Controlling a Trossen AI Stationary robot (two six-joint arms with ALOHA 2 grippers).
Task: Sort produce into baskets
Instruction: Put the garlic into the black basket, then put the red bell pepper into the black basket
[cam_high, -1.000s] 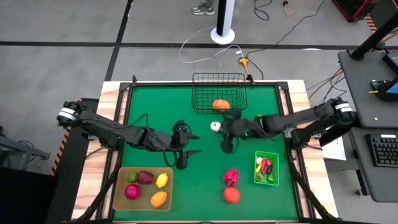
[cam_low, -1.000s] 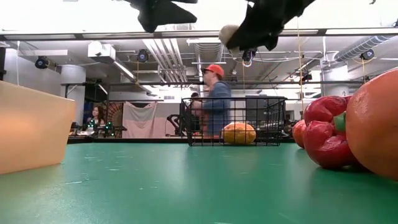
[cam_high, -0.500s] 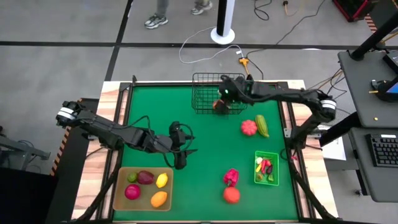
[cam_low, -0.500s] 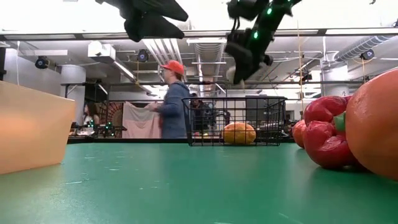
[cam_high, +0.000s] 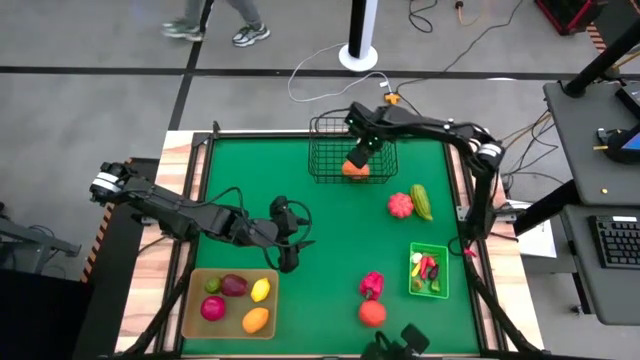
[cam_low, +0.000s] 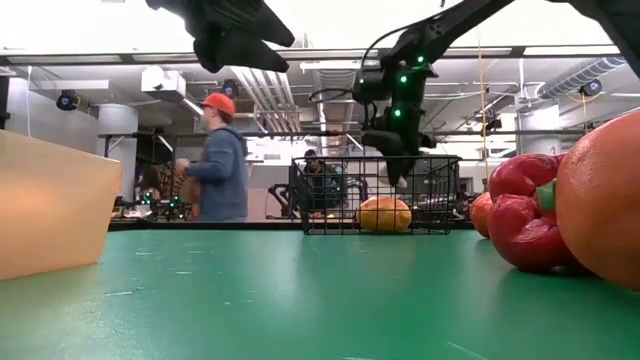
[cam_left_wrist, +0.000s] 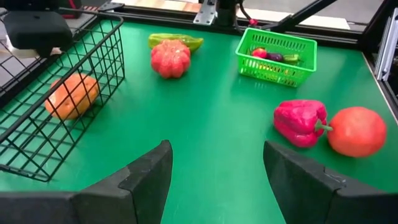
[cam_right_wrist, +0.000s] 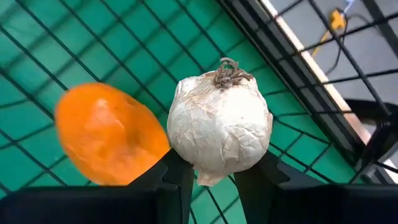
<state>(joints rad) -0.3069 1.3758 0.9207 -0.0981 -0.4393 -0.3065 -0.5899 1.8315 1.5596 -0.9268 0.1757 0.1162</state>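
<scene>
Produce lies across your green tabletop, largest down: wire basket at the far edge with an orange piece inside, tan tray, green bin. Your right hand hangs over the wire basket, clamped on a white garlic bulb. Your left hand hovers mid-tabletop near the tray, fingers apart, holding nothing.
</scene>
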